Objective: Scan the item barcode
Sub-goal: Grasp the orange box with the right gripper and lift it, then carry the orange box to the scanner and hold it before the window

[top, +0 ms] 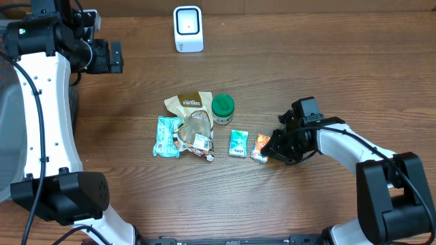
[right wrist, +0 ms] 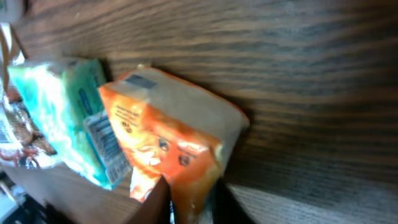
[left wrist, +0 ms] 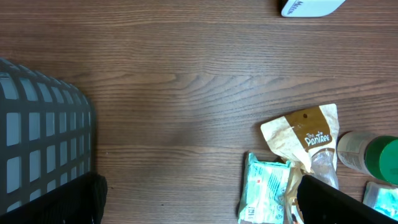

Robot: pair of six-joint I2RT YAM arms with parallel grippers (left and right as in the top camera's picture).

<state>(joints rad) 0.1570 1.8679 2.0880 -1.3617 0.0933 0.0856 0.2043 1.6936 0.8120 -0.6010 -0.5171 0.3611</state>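
A small orange packet [top: 260, 147] [right wrist: 168, 134] lies right of centre on the wooden table. My right gripper [top: 270, 149] [right wrist: 189, 202] is shut on the packet's lower end, its two dark fingers pinching the crimped edge. Beside it lies a small teal packet [top: 238, 143] [right wrist: 59, 106] with a barcode on its side. The white scanner [top: 188, 28] [left wrist: 309, 6] stands at the back centre. My left gripper [top: 114, 58] [left wrist: 199, 199] hovers open at the far left over bare wood, holding nothing.
A brown snack bag [top: 188, 105] [left wrist: 303, 135], a clear bag of snacks [top: 196, 135], a teal wipes pack [top: 167, 136] [left wrist: 267, 186] and a green-lidded jar [top: 223, 107] [left wrist: 371, 154] cluster at centre. A grey basket [left wrist: 40, 143] sits at the left.
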